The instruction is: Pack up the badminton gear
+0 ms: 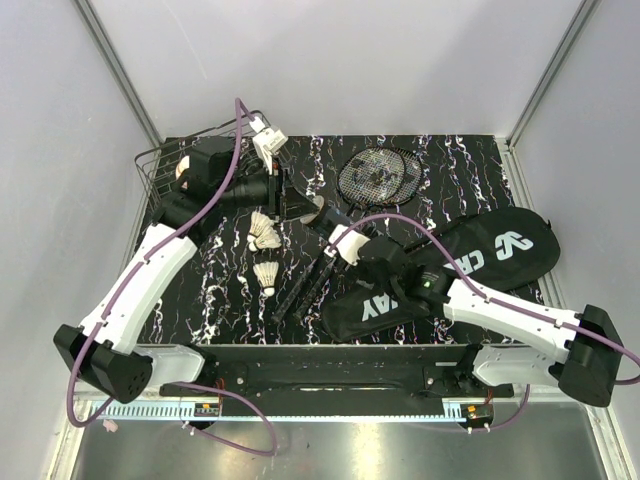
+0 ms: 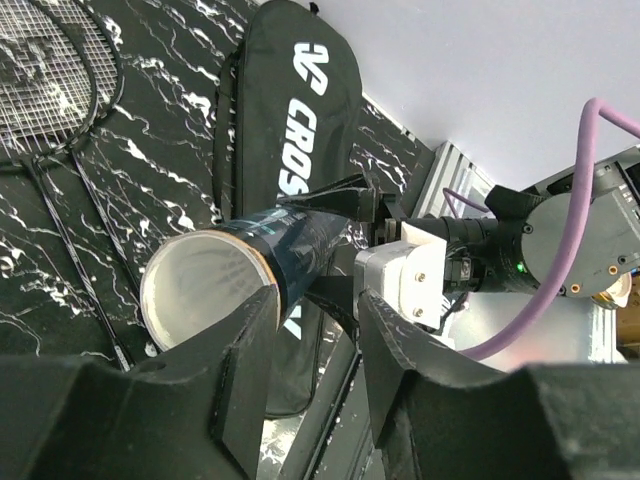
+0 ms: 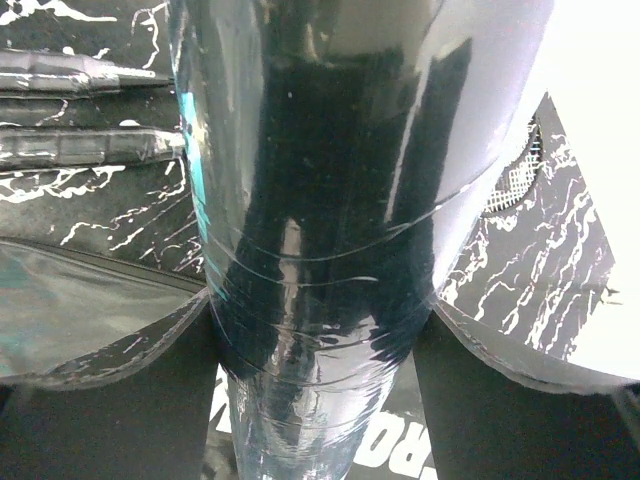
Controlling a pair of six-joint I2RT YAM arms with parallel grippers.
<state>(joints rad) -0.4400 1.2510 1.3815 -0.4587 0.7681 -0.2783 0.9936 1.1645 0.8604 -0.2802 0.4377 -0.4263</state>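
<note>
Tube point(image 1: 320, 215), top view: mid-table, clamped by right gripper point(image 1: 335, 232), with its mouth pointing left at left gripper point(image 1: 296, 203). Three shuttlecocks point(image 1: 265, 240) lie on the table point(image 1: 470, 165) just left and near of it. Rackets point(image 1: 380, 176) are far, bag point(image 1: 450, 262) is right. Left wrist view: the tube's open mouth faces the camera, and the left fingers point(image 2: 240, 360) are part-open with nothing between them. Right wrist view: the tube fills the gap, with the right fingers point(image 3: 100, 400) pressed on both sides.

Right wrist view: tube point(image 3: 320, 200) ends cut off; left wrist view: racket heads point(image 2: 50, 80) clipped at edge.
</note>
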